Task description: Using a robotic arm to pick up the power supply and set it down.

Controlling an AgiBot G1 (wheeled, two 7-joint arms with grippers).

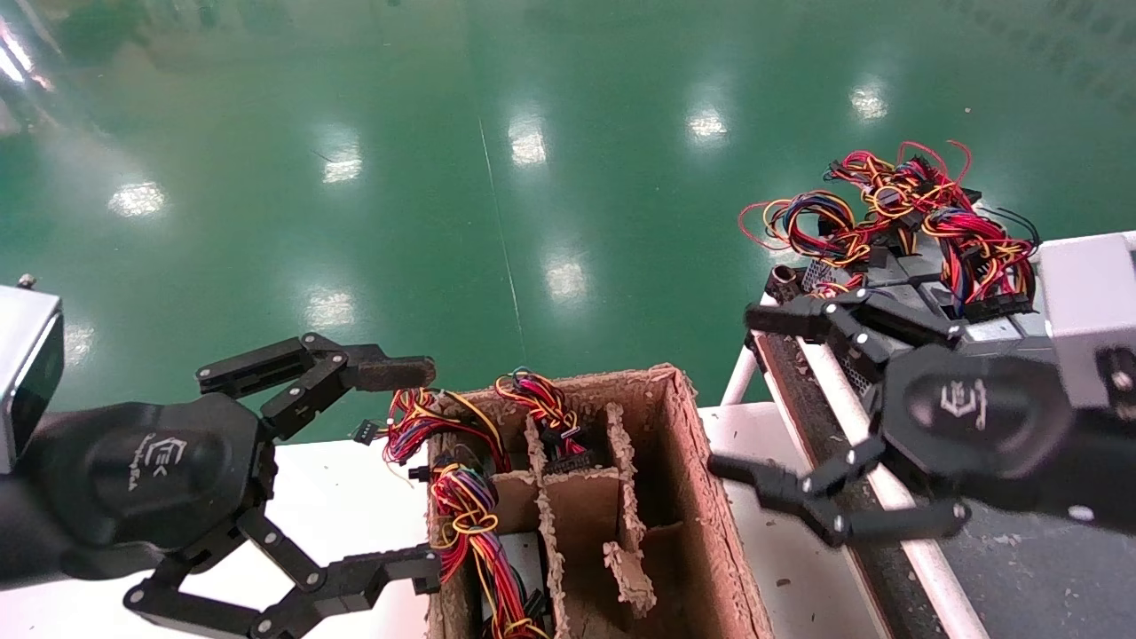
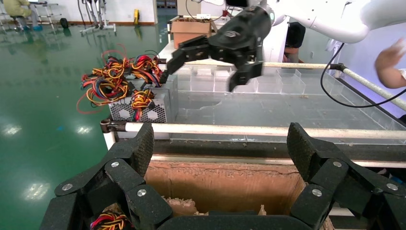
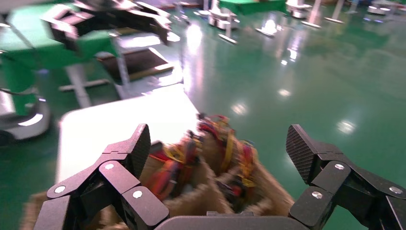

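Several power supplies stand in a divided cardboard box (image 1: pixel 706 470), their red, yellow and blue wire bundles (image 1: pixel 463 506) sticking up at its left side. More power supplies (image 1: pixel 896 257) lie at the far end of the conveyor; one shows as a perforated silver box (image 2: pixel 143 109). My left gripper (image 1: pixel 413 470) hangs open just left of the cardboard box with nothing between its fingers. My right gripper (image 1: pixel 744 395) is open and empty over the gap between cardboard box and conveyor. In the right wrist view the wires (image 3: pixel 215 153) lie blurred beyond the open right gripper (image 3: pixel 218 151).
The cardboard box (image 2: pixel 225 184) sits on a white table (image 1: pixel 337 506). A conveyor with a white rail (image 2: pixel 239 129) and dark belt (image 1: pixel 1021 568) runs along its right. A person's hand (image 2: pixel 392 56) shows past the conveyor. Green floor lies beyond.
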